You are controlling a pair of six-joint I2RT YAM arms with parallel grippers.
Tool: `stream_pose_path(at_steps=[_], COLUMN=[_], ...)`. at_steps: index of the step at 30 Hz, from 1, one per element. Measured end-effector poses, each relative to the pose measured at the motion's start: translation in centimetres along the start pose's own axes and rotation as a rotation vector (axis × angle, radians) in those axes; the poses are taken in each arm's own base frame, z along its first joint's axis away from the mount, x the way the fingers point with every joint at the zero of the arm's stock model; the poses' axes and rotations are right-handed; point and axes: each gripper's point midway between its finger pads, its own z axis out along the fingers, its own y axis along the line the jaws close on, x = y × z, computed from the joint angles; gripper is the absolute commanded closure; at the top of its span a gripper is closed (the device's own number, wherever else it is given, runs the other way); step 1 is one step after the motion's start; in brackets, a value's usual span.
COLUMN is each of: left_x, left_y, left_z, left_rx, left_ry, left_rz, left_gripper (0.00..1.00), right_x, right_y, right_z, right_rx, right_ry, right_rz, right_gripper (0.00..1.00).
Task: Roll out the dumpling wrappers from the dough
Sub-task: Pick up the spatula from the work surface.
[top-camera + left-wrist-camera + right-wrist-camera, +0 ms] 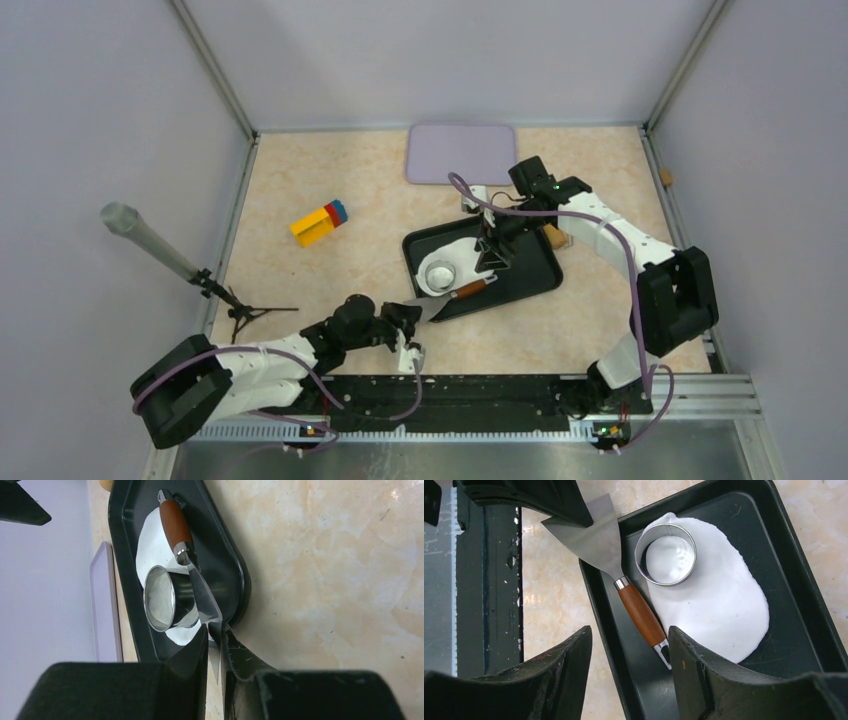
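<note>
The dough (719,605) lies as a flattened white sheet in the black tray (784,555). A metal ring cutter (665,554) stands on it with a round of dough inside. Separate dumpling wrappers are out of view. A scraper with a brown wooden handle (641,615) rests in the tray, its steel blade (205,597) reaching out over the tray's near-left rim. My left gripper (216,640) is shut on the tip of that blade, beside the tray (520,285). My right gripper (629,630) hangs open above the tray, and the handle's end lies below it, between the fingers.
A lilac board (461,152) lies at the back of the table. A yellow, red and blue block (319,223) sits to the left. A small tripod holding a grey cylinder (150,243) stands at the left wall. Something wooden (556,237) peeks out right of the tray.
</note>
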Motion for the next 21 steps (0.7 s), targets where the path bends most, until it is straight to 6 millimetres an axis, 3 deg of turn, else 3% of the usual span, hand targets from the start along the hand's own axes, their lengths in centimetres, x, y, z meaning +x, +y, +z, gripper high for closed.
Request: stream_pose_path(at_steps=[6,9,17,21], left_x=[-0.1,-0.1,-0.7,-0.8], left_y=[0.5,1.4,8.6,12.0], left_z=[-0.1,0.0,0.6,0.3], left_rx=[-0.032,-0.065,-0.24,-0.322], left_ry=[0.006,0.017,0.072,0.112], left_rz=[-0.053,-0.1,-0.304,-0.417], left_gripper=[1.0,1.0,1.0,1.0], right_x=[0.0,0.0,-0.5,-1.5], right_y=[0.0,0.0,-0.6,-3.3], right_z=[0.0,0.0,-0.2,-2.6], right_rx=[0.0,0.0,0.029,0.108], right_ry=[0.001,0.001,-0.021,-0.1], right_rz=[0.004,0.011,0.063,0.134], right_gripper=[0.44,0.44,0.43,0.42])
